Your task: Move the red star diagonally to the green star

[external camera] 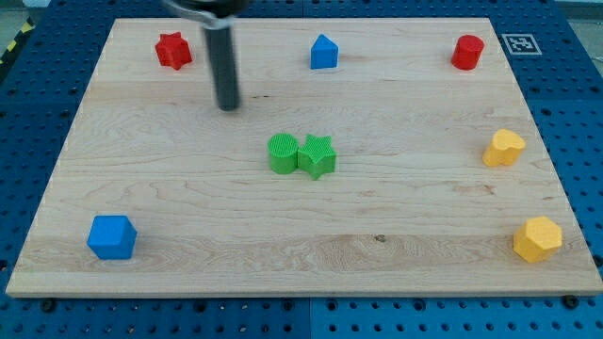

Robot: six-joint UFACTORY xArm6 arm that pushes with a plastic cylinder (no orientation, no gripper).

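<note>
Desk [188,235]: wooden. No fingers fitted, so no state to tell. My tip [228,105] rests right of and nearer than the red star [173,49], apart from it. Red star near far-left edge. Green star [318,155] mid-desk, touching green cylinder [283,153]; bare wood lies between the stars.

1. The arm shows only as a straight dark rod [224,61], round in section and near black.
2. A faint pale sheen runs down the rod's length.
3. At the view's top the rod meets a wider pale grey collar [205,8], cut off by the frame.
4. My tip [229,106] ends blunt and flat, same dark colour.
</note>
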